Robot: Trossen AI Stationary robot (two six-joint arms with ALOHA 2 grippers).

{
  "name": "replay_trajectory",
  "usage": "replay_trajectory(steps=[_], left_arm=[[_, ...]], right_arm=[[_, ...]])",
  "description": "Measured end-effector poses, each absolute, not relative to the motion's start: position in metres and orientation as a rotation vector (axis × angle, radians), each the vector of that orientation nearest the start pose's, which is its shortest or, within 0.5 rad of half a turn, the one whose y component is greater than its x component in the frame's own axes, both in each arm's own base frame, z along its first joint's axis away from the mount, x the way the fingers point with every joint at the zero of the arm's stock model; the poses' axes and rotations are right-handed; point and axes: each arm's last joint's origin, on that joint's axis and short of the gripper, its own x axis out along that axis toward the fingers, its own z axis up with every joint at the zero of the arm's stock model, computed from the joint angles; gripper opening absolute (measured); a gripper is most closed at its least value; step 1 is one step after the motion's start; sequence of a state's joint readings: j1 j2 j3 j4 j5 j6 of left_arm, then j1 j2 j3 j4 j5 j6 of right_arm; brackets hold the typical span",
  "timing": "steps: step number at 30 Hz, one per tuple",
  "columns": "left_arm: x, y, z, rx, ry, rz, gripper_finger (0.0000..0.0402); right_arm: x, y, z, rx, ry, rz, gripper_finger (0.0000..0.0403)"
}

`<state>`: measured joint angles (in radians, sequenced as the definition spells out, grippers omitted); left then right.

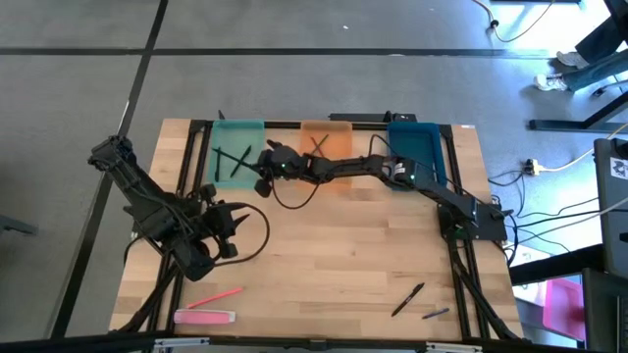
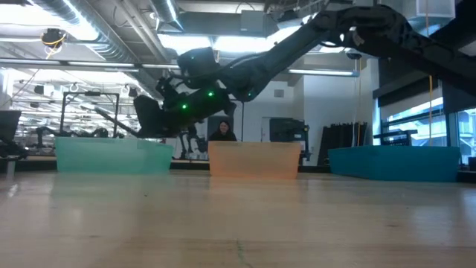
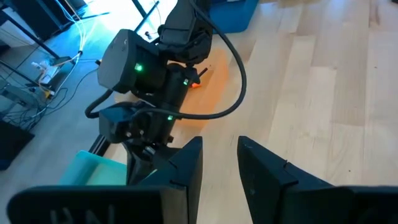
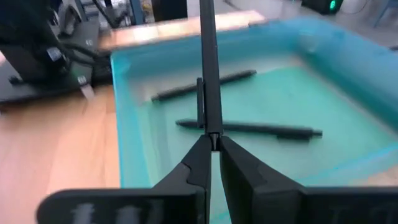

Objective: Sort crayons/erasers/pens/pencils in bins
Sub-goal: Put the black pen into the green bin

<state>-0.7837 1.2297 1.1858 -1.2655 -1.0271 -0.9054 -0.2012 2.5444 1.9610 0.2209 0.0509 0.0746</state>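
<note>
My right gripper (image 4: pixel 211 148) reaches across the far side of the table and hovers over the teal-green bin (image 4: pixel 127 124), shut on a black pen (image 4: pixel 208 68). Two more black pens (image 4: pixel 249 129) lie flat on that bin's floor. In the high view the right gripper (image 1: pixel 257 167) is at the right edge of the teal-green bin (image 1: pixel 238 132). The orange bin (image 1: pixel 334 129) holds crossed pencils (image 1: pixel 317 145), and the blue bin (image 1: pixel 417 147) stands to its right. My left gripper (image 3: pixel 221 163) is open and waits at the table's left (image 1: pixel 224 233). My right gripper pinches the black pen at its end (image 4: pixel 211 132) between the two fingertips. The pen sticks out forward in line with the fingers, toward the table's left. It is lifted clear above the teal-green bin's floor and the pens lying there.
Near the front edge lie a pink pencil (image 1: pixel 216 296), the pink and white eraser (image 1: pixel 204 316), a black pen (image 1: pixel 407 299) and a short dark stick (image 1: pixel 437 314). The bare wooden middle of the table (image 1: pixel 334 245) lies between them and the bins. A person (image 2: pixel 222 132) sits beyond the table.
</note>
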Motion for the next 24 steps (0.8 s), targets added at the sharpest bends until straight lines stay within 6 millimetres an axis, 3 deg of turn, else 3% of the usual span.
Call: replay_trajectory(steps=[10, 24], left_arm=[[0.161, -0.122, 0.322, 0.172, 0.601, 0.533, 0.0094], [0.179, -0.086, 0.32, 0.104, 0.67, 0.724, 0.0094]], right_arm=[[0.554, -0.115, 0.13, 0.103, 0.376, -0.266, 0.0031], [0.554, -0.115, 0.13, 0.104, 0.377, -0.266, 0.0031]])
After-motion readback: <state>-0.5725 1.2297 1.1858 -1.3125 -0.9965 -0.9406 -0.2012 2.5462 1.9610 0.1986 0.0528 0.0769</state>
